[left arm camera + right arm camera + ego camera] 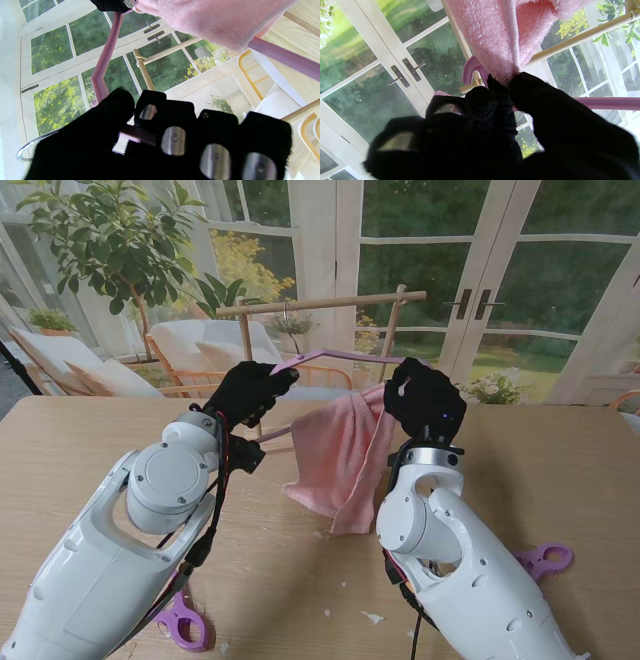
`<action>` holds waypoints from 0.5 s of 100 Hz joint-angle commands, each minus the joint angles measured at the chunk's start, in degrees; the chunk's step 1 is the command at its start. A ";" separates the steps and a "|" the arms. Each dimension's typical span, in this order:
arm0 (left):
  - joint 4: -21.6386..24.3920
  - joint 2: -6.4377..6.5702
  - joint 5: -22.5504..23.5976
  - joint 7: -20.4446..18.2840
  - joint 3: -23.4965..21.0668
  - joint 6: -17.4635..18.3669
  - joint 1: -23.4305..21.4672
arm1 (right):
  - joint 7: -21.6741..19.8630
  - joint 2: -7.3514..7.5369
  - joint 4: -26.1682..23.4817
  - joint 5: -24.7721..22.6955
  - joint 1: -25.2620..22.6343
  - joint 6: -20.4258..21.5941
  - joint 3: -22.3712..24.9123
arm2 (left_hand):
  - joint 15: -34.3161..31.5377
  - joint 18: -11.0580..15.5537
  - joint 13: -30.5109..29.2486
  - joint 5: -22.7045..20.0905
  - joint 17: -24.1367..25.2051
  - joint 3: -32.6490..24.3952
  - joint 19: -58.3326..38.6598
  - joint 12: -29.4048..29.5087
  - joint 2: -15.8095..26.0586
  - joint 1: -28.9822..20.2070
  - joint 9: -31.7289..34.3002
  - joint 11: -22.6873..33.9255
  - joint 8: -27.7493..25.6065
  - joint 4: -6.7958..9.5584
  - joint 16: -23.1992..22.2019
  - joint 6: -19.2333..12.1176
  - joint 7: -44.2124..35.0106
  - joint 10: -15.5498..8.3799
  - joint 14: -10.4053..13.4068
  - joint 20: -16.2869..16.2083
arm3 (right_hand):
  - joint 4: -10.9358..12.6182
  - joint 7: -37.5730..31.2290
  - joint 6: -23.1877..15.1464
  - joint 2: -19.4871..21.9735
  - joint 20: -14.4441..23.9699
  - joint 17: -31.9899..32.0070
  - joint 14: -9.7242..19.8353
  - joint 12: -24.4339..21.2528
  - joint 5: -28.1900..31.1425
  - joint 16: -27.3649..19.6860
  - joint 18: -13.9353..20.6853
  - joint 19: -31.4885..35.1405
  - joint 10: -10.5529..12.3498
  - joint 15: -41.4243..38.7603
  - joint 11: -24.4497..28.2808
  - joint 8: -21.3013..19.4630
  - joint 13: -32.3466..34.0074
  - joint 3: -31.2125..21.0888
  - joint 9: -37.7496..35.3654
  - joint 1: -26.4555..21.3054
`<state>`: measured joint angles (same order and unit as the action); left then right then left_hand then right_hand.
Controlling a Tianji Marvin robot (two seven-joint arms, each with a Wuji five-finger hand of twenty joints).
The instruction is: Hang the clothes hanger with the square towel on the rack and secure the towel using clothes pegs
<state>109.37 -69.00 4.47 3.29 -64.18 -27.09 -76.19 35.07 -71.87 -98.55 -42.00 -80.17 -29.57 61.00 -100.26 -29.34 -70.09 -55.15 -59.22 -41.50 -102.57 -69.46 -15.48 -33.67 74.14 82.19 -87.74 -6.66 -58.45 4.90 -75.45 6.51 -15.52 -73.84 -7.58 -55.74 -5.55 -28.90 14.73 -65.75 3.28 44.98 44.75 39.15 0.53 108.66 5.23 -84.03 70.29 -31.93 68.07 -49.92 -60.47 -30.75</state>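
Note:
Both hands hold a purple clothes hanger in the air in front of the wooden rack. My left hand is shut on its left part, close to the metal hook. At its right end my right hand is shut on the hanger and the top of the pink towel. The towel droops from the hanger, its lower edge near the table. One purple peg lies by my left arm and another peg by my right arm.
The rack stands at the far edge of the wooden table, its bar higher than the hanger. Small white scraps lie on the table between my arms. Glass doors and garden chairs are behind the rack.

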 commanded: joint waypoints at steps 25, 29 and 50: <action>1.58 -0.19 0.41 -0.81 -0.26 -2.88 0.82 | -1.75 0.35 -1.70 -1.49 -1.83 0.16 0.39 | -6.95 0.67 -2.25 -2.91 -1.63 0.00 -17.41 -1.03 0.30 1.68 2.78 3.15 -2.22 0.12 -0.40 1.98 -1.32 -2.10 -0.35 -4.50 | 3.59 21.09 8.32 1.15 18.83 3.66 -5.92 -1.53 -6.88 1.48 6.27 7.38 -3.03 2.70 -3.50 -5.33 -10.13 5.47 12.90 18.92; 1.68 -0.21 0.55 -0.79 -0.23 -3.36 0.89 | -1.65 0.37 -2.03 -1.56 -2.20 0.31 0.48 | -6.95 0.69 -2.25 -2.91 -1.64 0.08 -17.41 -1.02 0.37 1.65 2.78 3.15 -2.22 0.12 -0.40 1.98 -1.32 -2.12 -0.33 -4.49 | 3.79 22.07 9.17 1.95 19.05 5.01 -6.18 -1.67 -8.39 1.61 5.72 6.58 -3.43 3.53 -3.87 -4.96 -11.79 6.62 14.66 19.88; 1.87 -0.44 0.83 -0.18 -0.21 -4.36 1.18 | -0.67 0.58 -3.71 -1.92 -4.42 2.56 1.01 | -6.96 0.75 -2.25 -2.76 -1.64 0.26 -17.41 -1.00 0.46 1.43 2.78 3.16 -2.22 0.19 -0.39 1.83 -1.22 -2.06 -0.32 -4.47 | 4.74 23.57 10.08 3.82 21.33 10.47 -7.34 -2.57 -11.06 1.64 1.75 2.35 -4.54 7.53 -4.94 -4.56 -16.08 9.82 18.23 17.51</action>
<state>110.44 -69.03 5.35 3.57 -64.31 -31.25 -75.30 34.92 -71.14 -101.22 -43.58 -83.37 -27.48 62.20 -100.26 -29.36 -70.09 -55.24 -59.22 -41.61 -102.57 -69.46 -15.52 -33.67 74.15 82.20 -87.74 -6.66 -58.45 4.90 -75.45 6.53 -15.53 -73.86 -6.58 -32.78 2.96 -27.06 14.73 -56.10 -0.34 43.12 34.95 40.34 -0.07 108.14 1.02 -77.62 66.50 -37.13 54.11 -41.56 -44.55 -13.05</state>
